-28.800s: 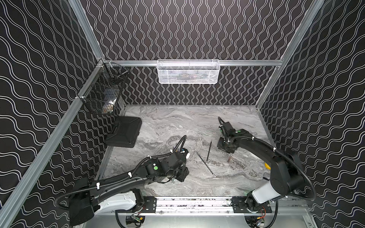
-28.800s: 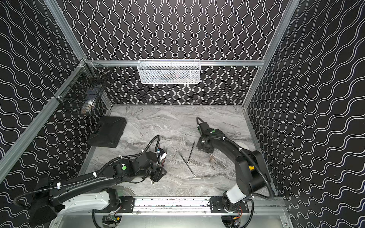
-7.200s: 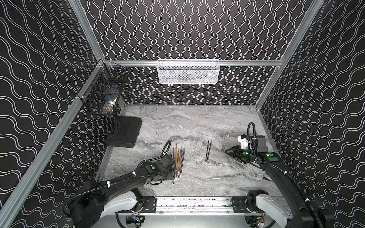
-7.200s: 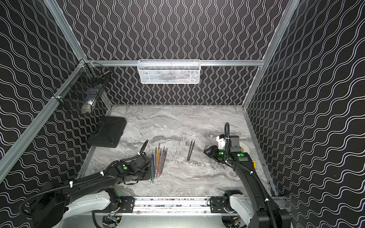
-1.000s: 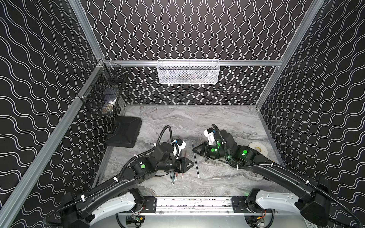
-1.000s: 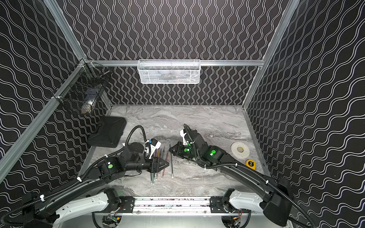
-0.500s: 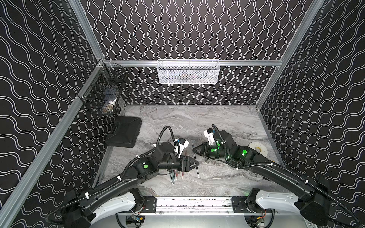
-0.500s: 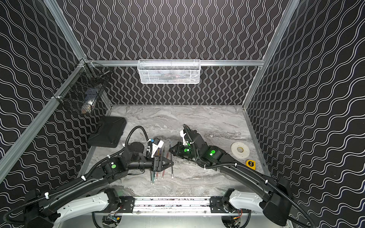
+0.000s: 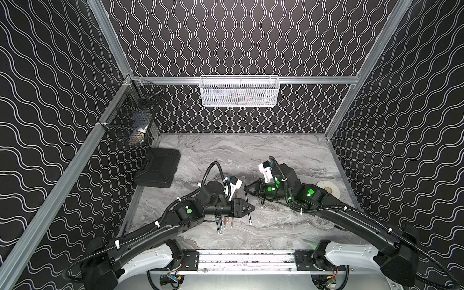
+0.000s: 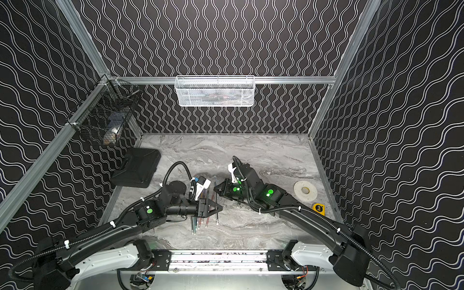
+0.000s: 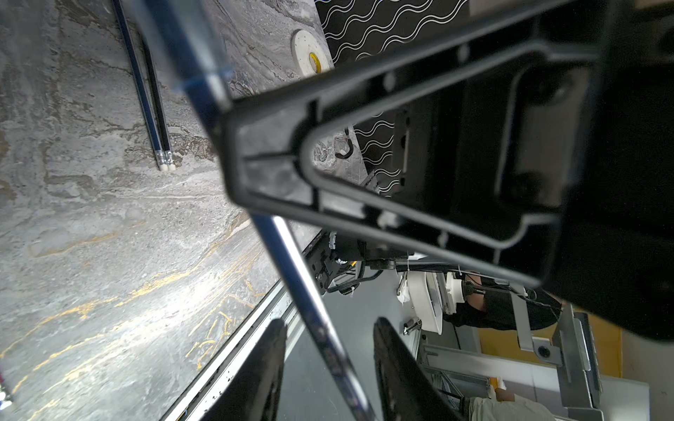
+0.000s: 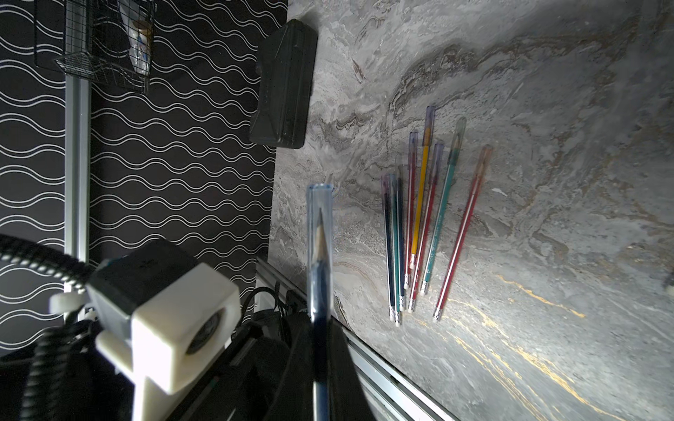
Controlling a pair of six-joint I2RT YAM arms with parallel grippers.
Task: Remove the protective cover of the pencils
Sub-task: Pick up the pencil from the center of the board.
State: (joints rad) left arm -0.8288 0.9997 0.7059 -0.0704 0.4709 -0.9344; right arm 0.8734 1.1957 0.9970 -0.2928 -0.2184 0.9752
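My right gripper (image 9: 245, 189) (image 12: 320, 328) is shut on the shaft of a dark blue pencil (image 9: 248, 213) (image 12: 318, 277), held well above the table. A clear protective cover (image 12: 320, 204) (image 11: 189, 40) sits over its sharpened tip at the far end. My left gripper (image 9: 252, 208) (image 11: 326, 322) is open, and the pencil's lower shaft (image 11: 310, 302) passes between its fingers with a gap on each side. Several coloured pencils (image 12: 419, 233) (image 9: 223, 223) with clear covers lie on the table, partly under my left arm. Two dark bare pencils (image 11: 155, 109) lie beneath the right gripper.
A white tape roll (image 9: 327, 190) and a yellow tape measure (image 10: 319, 208) lie at the right. A black case (image 9: 158, 167) sits at the left wall under a black wire basket (image 9: 133, 120). A white mesh basket (image 9: 238, 91) hangs on the back wall.
My left gripper has reached to the right until its fingers straddle the held pencil, and its jaws have widened. The right arm has risen and moved to the left.
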